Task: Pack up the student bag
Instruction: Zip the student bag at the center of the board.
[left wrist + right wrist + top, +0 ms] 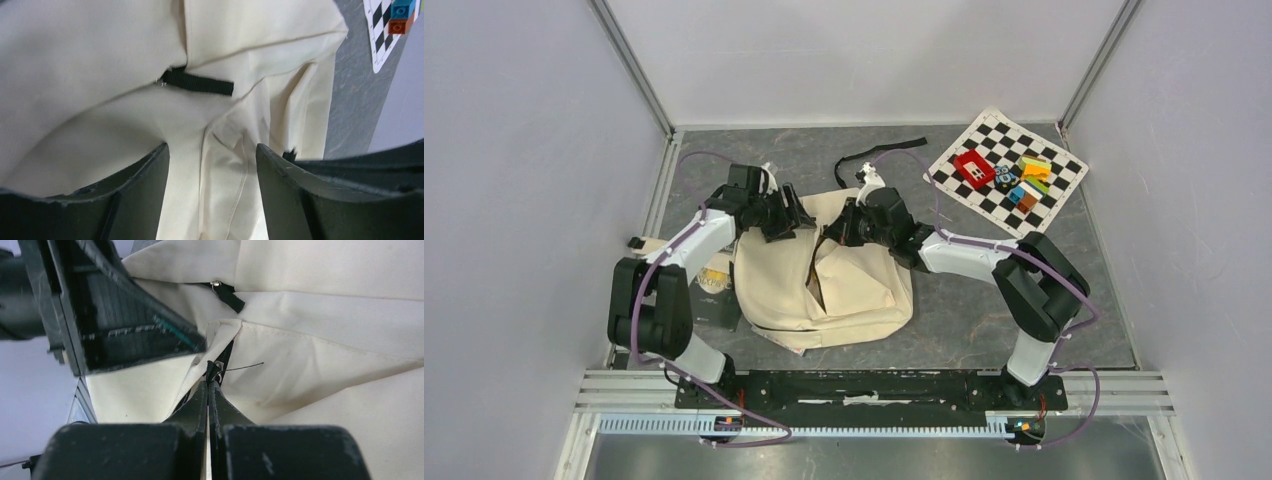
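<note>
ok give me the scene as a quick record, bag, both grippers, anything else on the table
bag: cream, mid-table, top opening parted
left gripper: open, fingers astride bag fabric
right gripper: shut, tips at the zip pull
book: dark, left of bag
checkerboard: far right, coloured blocks on it
strap: black, beyond the bag

Left arm, right arm crowd student bag top; table open rightward.

Bright, even light, soft shadows; the wrist views' near fingers look soft.
</note>
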`<action>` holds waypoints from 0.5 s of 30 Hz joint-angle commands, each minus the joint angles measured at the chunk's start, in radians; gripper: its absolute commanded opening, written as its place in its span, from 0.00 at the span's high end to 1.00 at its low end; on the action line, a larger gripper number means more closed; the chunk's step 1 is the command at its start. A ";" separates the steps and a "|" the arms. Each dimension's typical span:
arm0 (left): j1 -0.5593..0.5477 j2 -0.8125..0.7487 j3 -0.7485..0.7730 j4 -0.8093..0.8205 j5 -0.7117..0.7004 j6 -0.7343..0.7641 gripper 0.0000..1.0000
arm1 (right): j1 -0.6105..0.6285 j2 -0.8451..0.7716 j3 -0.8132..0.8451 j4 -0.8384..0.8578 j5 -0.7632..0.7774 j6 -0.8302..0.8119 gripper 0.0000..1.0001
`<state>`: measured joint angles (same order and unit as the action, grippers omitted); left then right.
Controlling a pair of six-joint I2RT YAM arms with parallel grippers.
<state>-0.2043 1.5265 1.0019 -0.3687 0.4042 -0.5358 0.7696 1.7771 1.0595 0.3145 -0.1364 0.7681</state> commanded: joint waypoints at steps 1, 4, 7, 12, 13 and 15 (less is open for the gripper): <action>-0.001 0.049 0.090 0.063 0.034 -0.043 0.28 | 0.039 -0.063 -0.029 0.011 -0.026 -0.009 1.00; -0.009 0.090 0.131 0.039 0.032 -0.032 0.26 | 0.059 -0.068 -0.028 0.008 -0.028 -0.010 1.00; -0.028 0.121 0.145 0.014 0.019 -0.013 0.25 | 0.081 -0.073 -0.016 0.002 -0.028 -0.009 1.00; -0.047 0.157 0.145 0.010 0.018 -0.001 0.32 | 0.114 -0.084 -0.001 -0.020 -0.015 -0.014 1.00; -0.047 0.161 0.145 0.010 0.019 0.003 0.35 | 0.120 -0.086 0.000 -0.028 -0.007 -0.019 1.00; -0.049 0.163 0.144 0.010 0.021 0.008 0.40 | 0.134 -0.089 0.000 -0.055 0.014 -0.031 1.00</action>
<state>-0.2451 1.6756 1.1122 -0.3729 0.4114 -0.5442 0.8589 1.7477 1.0389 0.2886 -0.1036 0.7563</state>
